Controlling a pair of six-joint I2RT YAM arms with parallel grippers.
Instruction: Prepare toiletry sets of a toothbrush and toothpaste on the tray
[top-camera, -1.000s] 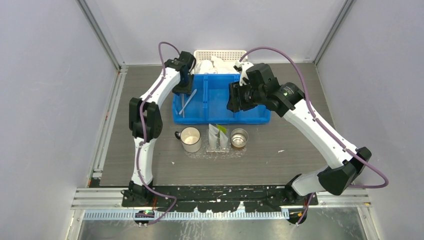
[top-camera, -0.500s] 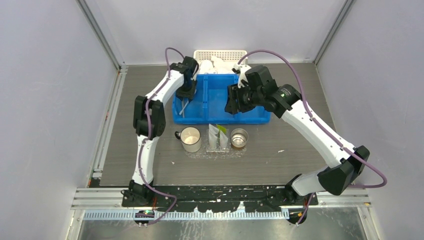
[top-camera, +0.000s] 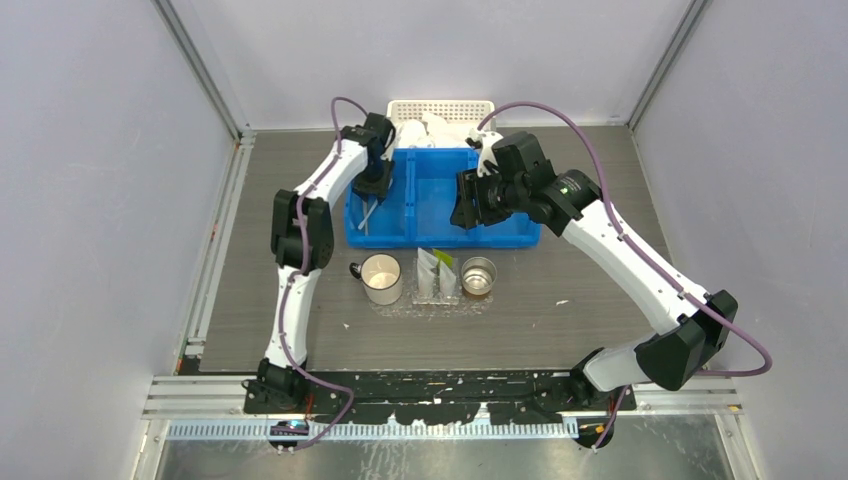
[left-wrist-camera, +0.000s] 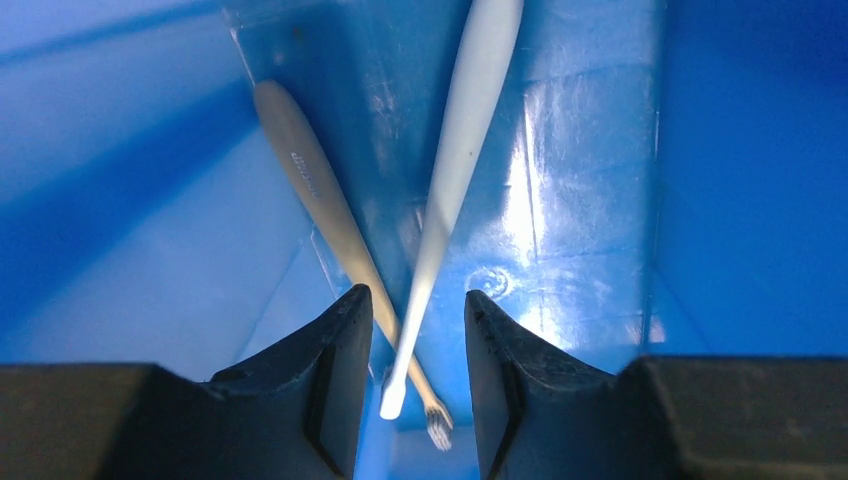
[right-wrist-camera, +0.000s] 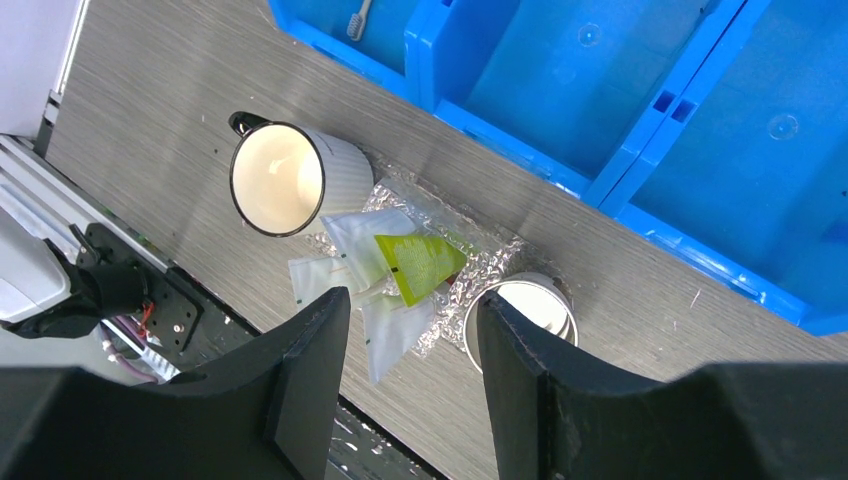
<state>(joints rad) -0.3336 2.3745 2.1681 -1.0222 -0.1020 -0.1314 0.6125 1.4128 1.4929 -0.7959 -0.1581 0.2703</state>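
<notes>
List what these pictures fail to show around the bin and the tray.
- Left wrist: the toothbrush between the fingers of the open left gripper runs off the top edge, so its far end is cut off.
- Right wrist: fingers of the right gripper cover part of the metal cup and the near ends of the packets on the tray.
- Top view: the white basket holds white things too small to identify.

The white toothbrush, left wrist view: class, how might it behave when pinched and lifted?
Slim and straight, the white toothbrush is probably stiff and light. Its smooth handle may slip. The beige toothbrush crossing it might get dragged along.
</notes>
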